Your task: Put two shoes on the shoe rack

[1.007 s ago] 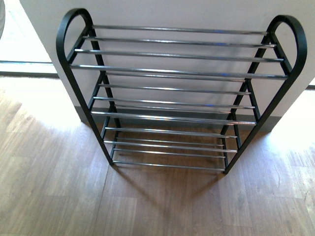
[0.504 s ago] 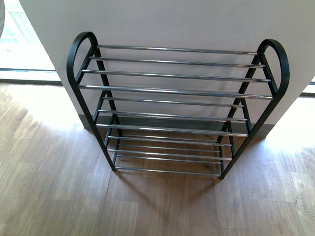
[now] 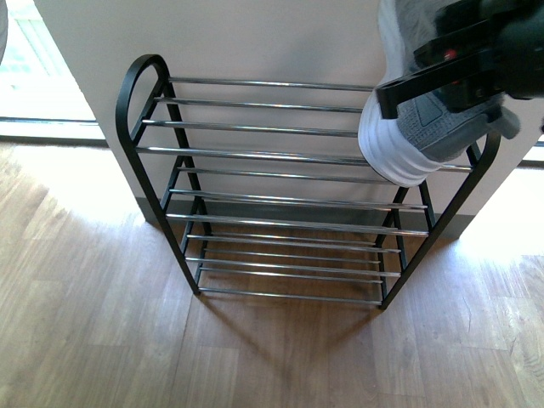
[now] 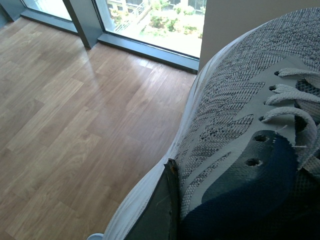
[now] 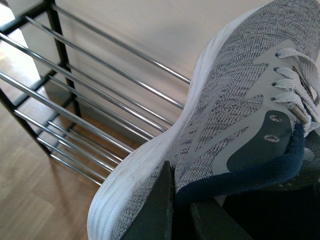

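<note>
Right gripper (image 5: 181, 202) pinching grey sneaker (image 3: 408, 144) collar, 2 o'clock over shoe rack (image 3: 121, 110); left gripper (image 4: 169, 210) probably clamps second sneaker (image 4: 235, 115). Soft, light.

Sneaker (image 3: 422, 136): upper end cut off by the top edge of the front view.
Right gripper (image 3: 418, 85): far finger hidden behind the sneaker; body cut off at the right edge.
Shoe rack (image 3: 255, 153): right ends of the top bars and the right loop hidden behind the sneaker.
Other sneaker (image 4: 235, 115): cut off at two edges of the left wrist view.
Left gripper (image 4: 162, 202): one finger visible.
</note>
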### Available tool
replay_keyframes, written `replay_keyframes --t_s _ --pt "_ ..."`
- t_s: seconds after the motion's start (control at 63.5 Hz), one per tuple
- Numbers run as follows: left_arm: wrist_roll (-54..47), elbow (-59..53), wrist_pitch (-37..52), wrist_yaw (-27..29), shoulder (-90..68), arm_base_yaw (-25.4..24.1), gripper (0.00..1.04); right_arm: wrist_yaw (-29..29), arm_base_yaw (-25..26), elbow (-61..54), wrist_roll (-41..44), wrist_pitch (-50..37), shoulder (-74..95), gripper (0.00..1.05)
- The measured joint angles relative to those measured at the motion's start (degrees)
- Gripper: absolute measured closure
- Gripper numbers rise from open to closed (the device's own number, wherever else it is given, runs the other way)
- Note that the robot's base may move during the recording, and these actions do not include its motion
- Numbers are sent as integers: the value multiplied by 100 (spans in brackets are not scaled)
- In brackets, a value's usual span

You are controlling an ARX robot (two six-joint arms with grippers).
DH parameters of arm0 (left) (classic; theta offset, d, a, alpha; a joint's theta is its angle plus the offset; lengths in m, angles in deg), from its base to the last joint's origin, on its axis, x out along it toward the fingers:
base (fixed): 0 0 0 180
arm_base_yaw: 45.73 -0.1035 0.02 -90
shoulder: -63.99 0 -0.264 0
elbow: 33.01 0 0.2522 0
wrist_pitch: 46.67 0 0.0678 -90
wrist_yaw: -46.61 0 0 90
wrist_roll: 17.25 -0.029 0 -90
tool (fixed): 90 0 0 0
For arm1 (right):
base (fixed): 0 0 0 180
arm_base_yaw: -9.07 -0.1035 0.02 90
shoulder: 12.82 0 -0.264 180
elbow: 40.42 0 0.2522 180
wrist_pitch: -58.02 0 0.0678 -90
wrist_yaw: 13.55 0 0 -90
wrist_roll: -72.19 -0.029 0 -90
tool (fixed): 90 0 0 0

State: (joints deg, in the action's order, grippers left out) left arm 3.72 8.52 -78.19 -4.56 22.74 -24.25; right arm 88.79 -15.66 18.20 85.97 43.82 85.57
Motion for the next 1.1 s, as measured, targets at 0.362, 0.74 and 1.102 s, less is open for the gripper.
replay_keyframes --t_s 0.362,0.74,1.102 --pt "0 0 0 0 0 0 103 1005 376 892 586 258 1600 103" --pt "0 0 0 -2 0 0 103 1019 413 1414 1027 238 1969 103" --pt "0 0 0 2 0 0 103 437 332 1773 1331 1167 1980 103"
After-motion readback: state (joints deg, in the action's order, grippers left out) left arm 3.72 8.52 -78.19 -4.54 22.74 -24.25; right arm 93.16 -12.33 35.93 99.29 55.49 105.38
